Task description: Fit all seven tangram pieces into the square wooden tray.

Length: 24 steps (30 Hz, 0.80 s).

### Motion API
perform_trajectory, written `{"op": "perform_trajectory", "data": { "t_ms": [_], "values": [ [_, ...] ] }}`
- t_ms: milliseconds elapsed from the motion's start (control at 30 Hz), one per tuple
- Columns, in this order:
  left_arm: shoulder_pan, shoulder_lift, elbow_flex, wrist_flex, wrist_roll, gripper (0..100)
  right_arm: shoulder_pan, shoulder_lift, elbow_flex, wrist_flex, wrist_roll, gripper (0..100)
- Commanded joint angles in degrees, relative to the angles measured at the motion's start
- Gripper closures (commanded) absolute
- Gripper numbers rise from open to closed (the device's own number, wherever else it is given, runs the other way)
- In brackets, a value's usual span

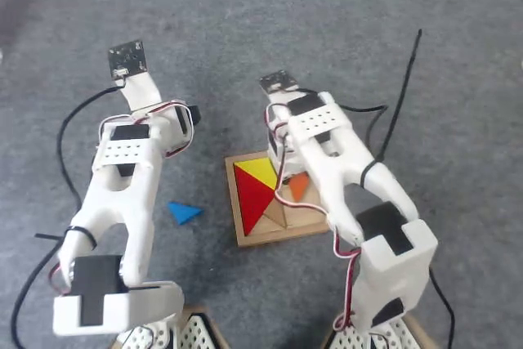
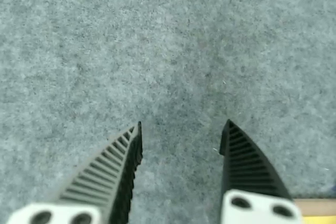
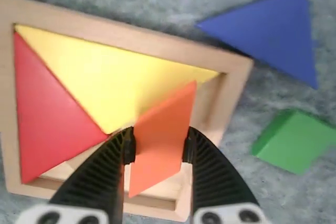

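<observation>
The right fingers (image 3: 105,174) are clenched on an orange piece (image 3: 160,135), one against each of its long sides. The left fingers (image 2: 118,174) are spread wide over bare grey surface (image 2: 168,51), grasping nothing.

The square wooden tray (image 3: 157,43) lies on that surface under the right arm. Two big triangles already sit inside it: a yellow triangle (image 3: 115,74) along one wall and a red triangle (image 3: 44,108) along the next wall, meeting edge to edge. The orange piece hangs tilted over the tray, just beside where they meet; whether it touches the tray floor I cannot tell.

Outside the tray, a blue triangle (image 3: 273,27) lies near one corner, with a green block (image 3: 294,140) just beside it. A smaller light blue triangle (image 1: 183,212) lies on the other side, between the tray and the left arm.
</observation>
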<state>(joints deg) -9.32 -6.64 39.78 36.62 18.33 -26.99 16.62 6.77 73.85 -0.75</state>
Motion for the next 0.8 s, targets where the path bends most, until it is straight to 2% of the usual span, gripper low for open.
{"op": "perform_trajectory", "data": {
  "t_ms": [0,200,467,767],
  "values": [
    [0.4,-2.8,-0.4,-0.9,-0.4,76,2.0,-0.3,-1.8,-0.3,-0.4,99.1],
    [0.4,-2.7,-0.4,-0.9,-0.4,76,1.9,-0.1,-1.8,0.7,-0.3,98.1],
    [0.4,-2.7,-0.4,-0.9,-0.4,76,1.9,0.0,-1.5,0.8,-0.4,77.9],
    [0.4,-2.7,-0.4,-0.9,-0.4,76,1.9,-0.7,-1.8,0.8,-0.3,77.5]
  ]
}}
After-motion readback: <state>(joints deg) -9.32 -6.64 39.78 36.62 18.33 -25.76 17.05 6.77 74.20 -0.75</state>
